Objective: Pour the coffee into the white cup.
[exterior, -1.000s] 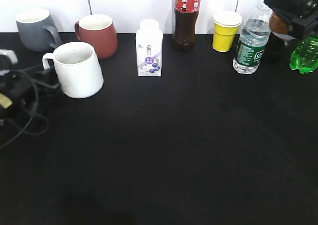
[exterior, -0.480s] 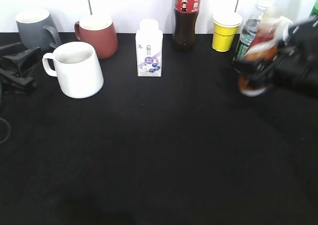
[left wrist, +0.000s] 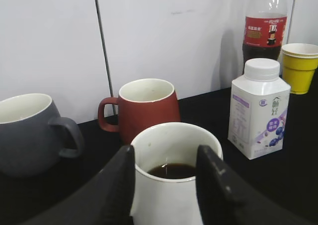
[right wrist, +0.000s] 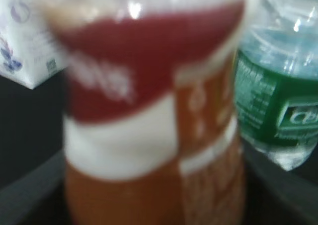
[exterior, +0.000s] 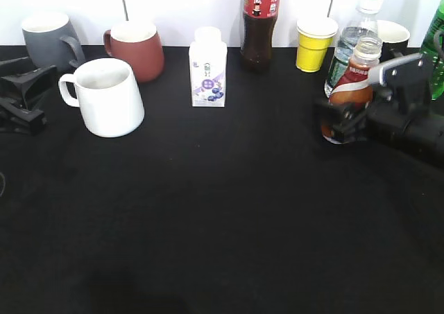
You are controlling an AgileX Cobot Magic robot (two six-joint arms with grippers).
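Holding dark liquid, the white cup [left wrist: 175, 180]; right tool [exterior: 341, 123] releases coffee [exterior: 349, 91]

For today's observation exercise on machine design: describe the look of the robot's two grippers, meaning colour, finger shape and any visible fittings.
Both are black. The left gripper has two angular, tapered fingers with a matte finish. The right gripper is blocky and angular, with a pale grey bar along its top edge. No markings or cables are visible.
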